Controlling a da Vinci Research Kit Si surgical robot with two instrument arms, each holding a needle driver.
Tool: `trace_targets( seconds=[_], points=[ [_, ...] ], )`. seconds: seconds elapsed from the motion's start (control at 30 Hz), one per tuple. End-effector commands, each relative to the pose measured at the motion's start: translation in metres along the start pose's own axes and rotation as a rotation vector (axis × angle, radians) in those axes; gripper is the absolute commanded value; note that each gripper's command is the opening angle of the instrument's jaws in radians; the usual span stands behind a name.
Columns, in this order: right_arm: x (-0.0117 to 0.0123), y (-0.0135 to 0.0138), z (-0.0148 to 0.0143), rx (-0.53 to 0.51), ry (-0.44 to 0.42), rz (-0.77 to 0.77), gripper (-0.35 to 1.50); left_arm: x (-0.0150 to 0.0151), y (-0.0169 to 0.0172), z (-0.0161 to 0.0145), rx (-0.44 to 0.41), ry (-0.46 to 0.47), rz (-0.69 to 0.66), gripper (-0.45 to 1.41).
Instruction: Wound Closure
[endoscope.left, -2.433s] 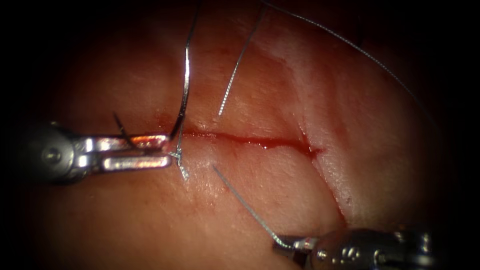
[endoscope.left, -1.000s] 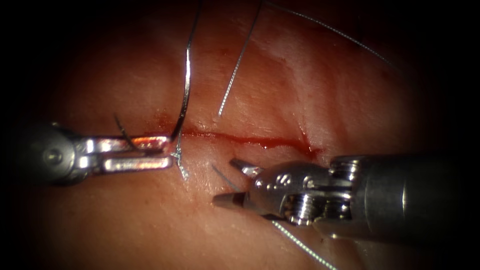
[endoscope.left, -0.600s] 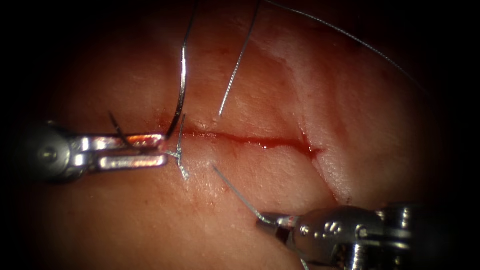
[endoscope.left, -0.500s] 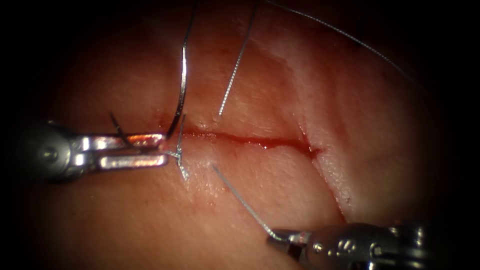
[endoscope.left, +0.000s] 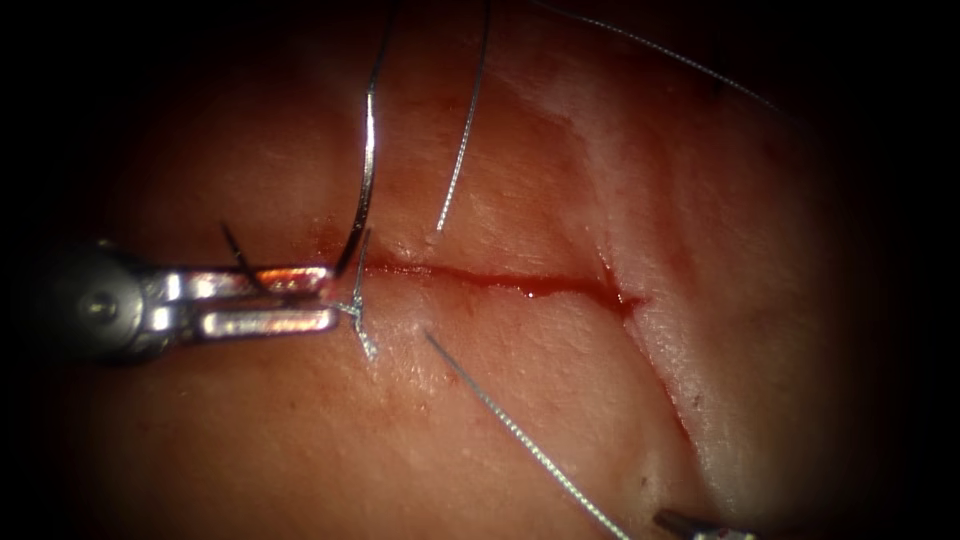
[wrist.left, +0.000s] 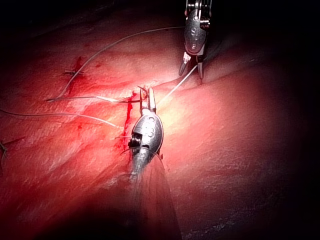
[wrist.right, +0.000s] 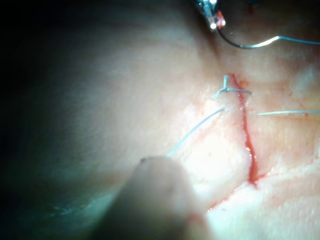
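Endoscope view: left gripper (endoscope.left: 330, 300) clamps needle (endoscope.left: 368, 160) near one end, clear of tissue (endoscope.left: 250, 430). Right gripper (endoscope.left: 690, 522), grip unclear, has drawn thread (endoscope.left: 520, 440) lower right. Gentle tension needed.

The left arm's small silver wristed needle driver (endoscope.left: 334, 300) is lying level, coming in from the left of the endoscope view, with its round wrist joint behind it. Its two jaws are clamping the thin curved steel needle (endoscope.left: 366, 170) at their tips, near one end of the curve. In the left wrist view this tool (wrist.left: 149, 101) is pointing straight along its shaft.

The right arm's matching silver needle driver (wrist.left: 191, 75) is hanging tip-down with its jaws spread in a V and gripping nothing. In the endoscope view one jaw tip is showing at the lower edge.
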Motion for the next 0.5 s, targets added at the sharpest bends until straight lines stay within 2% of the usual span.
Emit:
trace_targets(
  seconds=[0.03, 0.1, 0.2, 0.37, 0.43, 0.5],
  points=[
    [0.0024, 0.0006, 0.0006, -0.014, 0.055, 0.025, 1.43, -0.0006, 0.0002, 0.0006, 0.0, 0.001, 0.0, -0.45],
    [0.0055, 0.0022, 0.0011, -0.044, 0.135, 0.086, 1.38, -0.0006, 0.0002, 0.0006, 0.0, 0.001, 0.001, -0.45],
    [0.0088, 0.0038, 0.0035, -0.102, 0.168, 0.085, 1.41, -0.0006, 0.0002, 0.0006, 0.0, 0.001, 0.001, -0.45],
    [0.0103, 0.0042, 0.0068, -0.076, 0.169, 0.074, 1.4, -0.0006, 0.0002, 0.0005, -0.001, 0.002, 0.001, -0.45],
    [0.0108, 0.0041, 0.0097, -0.055, 0.145, 0.068, 1.31, -0.0006, 0.0002, 0.0006, -0.001, 0.002, 0.001, -0.45],
    [0.0108, 0.004, 0.0113, -0.059, 0.127, 0.065, 1.3, -0.0006, 0.0002, 0.0006, -0.001, 0.002, 0.001, -0.45]
  ],
)
